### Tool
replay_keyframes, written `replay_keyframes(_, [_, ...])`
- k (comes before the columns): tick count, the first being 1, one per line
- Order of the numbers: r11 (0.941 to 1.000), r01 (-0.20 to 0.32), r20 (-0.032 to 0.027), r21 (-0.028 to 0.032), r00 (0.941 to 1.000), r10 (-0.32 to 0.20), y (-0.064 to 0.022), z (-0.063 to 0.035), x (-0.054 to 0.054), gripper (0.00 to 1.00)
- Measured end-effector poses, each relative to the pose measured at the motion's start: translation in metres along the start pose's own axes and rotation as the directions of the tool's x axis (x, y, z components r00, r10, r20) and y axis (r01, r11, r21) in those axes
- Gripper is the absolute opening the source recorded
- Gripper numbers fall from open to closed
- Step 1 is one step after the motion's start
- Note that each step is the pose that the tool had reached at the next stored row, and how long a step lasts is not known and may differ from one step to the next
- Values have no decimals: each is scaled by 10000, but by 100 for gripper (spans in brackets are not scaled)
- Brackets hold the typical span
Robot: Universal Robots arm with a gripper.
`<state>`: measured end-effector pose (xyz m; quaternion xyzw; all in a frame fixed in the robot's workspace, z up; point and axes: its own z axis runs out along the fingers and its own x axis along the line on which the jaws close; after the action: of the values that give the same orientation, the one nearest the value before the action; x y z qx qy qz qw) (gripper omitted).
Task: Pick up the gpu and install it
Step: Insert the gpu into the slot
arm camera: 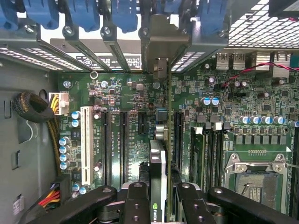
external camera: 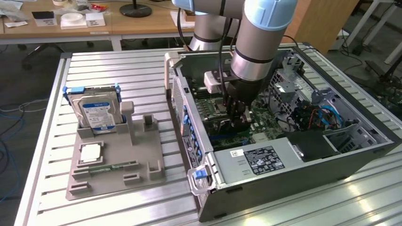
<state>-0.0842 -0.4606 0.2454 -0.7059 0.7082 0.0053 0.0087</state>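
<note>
We note the slatted metal table (external camera: 125, 70) carrying the open computer case (external camera: 283, 165), which lies on its side. The arm (external camera: 264, 37) reaches down into the case from above. Outside the case, on the exterior view's left, a gray fixture (external camera: 107, 174) holds an upright hard drive (external camera: 99, 113). Inside the case, the green motherboard (arm camera: 131, 93) covers the floor. The gripper (arm camera: 159, 198) hangs over it, its black fingers (arm camera: 135, 200) clamped on both faces of the gpu (arm camera: 158, 163). The gpu stands edge-on inside the case, between two black expansion slots (arm camera: 124, 144). We cannot tell whether it touches the motherboard.
</note>
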Motion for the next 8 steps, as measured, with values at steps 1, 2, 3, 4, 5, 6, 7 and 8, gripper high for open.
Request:
replay_keyframes(1, [10000, 0, 0, 0, 10000, 0, 0, 0, 0, 27])
replay_keyframes(2, [10000, 0, 0, 0, 10000, 0, 0, 1, 0, 27])
replay_keyframes(3, [10000, 0, 0, -1, 10000, 0, 0, 5, 1, 27])
replay_keyframes(4, [10000, 0, -3, -1, 10000, 0, 0, 6, 1, 27])
replay_keyframes(5, [10000, 0, -3, -1, 10000, 0, 0, 6, 1, 27])
replay_keyframes(6, [10000, 1, -3, -2, 10000, -1, 0, 7, 1, 27])
replay_keyframes(7, [10000, 0, -2, -1, 10000, 0, 0, 9, 1, 27])
replay_keyframes(8, [10000, 1, -2, -1, 10000, -1, 0, 13, 1, 27])
